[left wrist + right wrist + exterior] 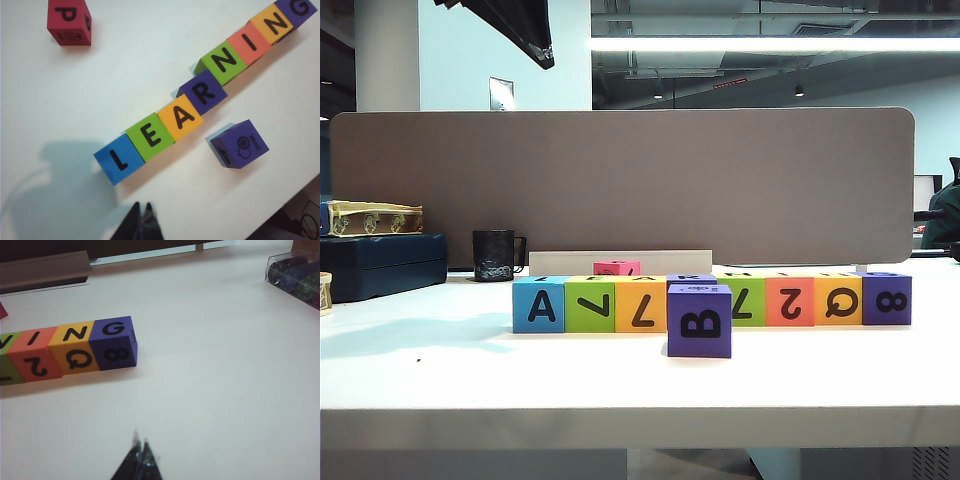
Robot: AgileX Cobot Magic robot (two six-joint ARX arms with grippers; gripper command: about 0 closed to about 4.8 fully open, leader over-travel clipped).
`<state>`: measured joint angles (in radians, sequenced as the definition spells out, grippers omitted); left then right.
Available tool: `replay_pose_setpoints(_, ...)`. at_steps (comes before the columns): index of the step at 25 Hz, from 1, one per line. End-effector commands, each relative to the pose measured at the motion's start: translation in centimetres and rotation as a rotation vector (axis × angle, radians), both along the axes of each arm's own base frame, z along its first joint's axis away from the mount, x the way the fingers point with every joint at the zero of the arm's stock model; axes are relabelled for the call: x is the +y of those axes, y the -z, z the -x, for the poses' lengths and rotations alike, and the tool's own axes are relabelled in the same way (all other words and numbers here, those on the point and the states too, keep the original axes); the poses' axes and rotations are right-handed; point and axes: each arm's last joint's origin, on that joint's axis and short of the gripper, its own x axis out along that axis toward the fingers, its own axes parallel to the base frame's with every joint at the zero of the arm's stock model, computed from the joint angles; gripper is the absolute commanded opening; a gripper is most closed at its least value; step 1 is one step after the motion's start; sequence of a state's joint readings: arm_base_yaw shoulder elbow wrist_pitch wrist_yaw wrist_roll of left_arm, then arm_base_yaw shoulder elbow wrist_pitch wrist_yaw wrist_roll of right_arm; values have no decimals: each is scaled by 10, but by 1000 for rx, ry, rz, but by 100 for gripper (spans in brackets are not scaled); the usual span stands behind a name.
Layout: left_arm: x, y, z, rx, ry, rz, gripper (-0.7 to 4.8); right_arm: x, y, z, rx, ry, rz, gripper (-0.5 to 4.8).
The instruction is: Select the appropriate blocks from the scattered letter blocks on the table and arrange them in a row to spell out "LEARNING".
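We read the row of letter blocks (200, 95) on the white counter (125, 60) from above as L, E, A, R, N, I, N, G, so we judge the word spelled and the remaining step to be a clean withdrawal. The blocks run blue, green, yellow-orange, purple, green, red-pink, yellow-orange, purple, sides touching or nearly so. The R block (202, 92) sits a little skewed out of line.

A spare purple block (699, 320) lies just in front of the row, showing a B to the exterior view. A red-pink block with a P (69, 21) lies well apart on the other side.

To finish well, we would lift both arms straight away from the row, brushing neither it nor the spare purple block; a light nudge to square the R block is optional.

The cubes look matte and soft-edged, perhaps foam, with bold black letters. The counter is smooth and plain.

The left hand (141, 212) hangs over bare counter near the L end, its tips pressed together and holding nothing. The right hand (140, 446) hangs off the G end, tips likewise together and empty.

Behind stand a grey-brown partition board (620, 180) and a black mug (494, 254).
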<state>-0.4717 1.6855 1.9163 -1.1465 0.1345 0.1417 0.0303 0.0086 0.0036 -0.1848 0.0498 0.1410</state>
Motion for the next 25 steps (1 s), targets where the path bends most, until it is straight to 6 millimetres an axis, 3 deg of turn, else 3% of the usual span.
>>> replay_pose_setpoints(1,0,-3,1,-17,2,9,-5,0,0,0,-10,0,19,-1)
replay_pose_setpoints(25,-1,-5,-1,-44,2,23,-6,0,0,0,-11,-8,47,-1)
